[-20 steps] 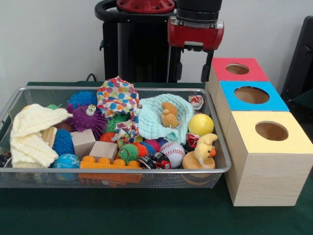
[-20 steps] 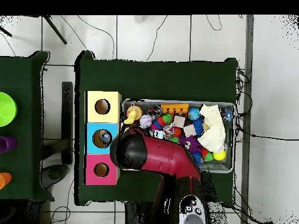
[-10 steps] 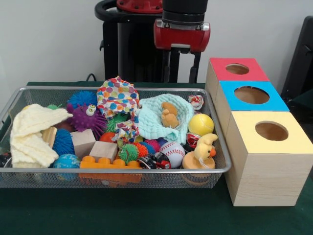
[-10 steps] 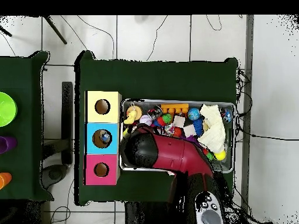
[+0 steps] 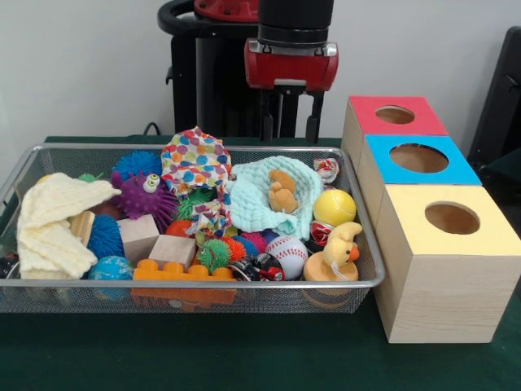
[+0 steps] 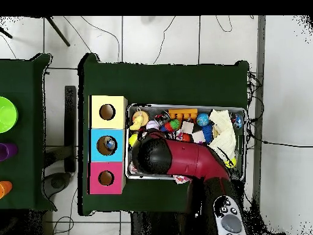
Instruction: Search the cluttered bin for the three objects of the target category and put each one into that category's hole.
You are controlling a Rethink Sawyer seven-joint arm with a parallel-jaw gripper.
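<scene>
Your red-and-black gripper (image 5: 289, 130) hangs empty with fingers spread above the wire mesh bin (image 5: 244, 285), which looks packed. From overhead, something already sits in the blue-topped wooden box's hole (image 6: 108, 145), so you're maybe one down, two left.

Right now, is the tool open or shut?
Open: in the front view the tool shows two fingers apart with nothing between them, above the wire bin.
</scene>
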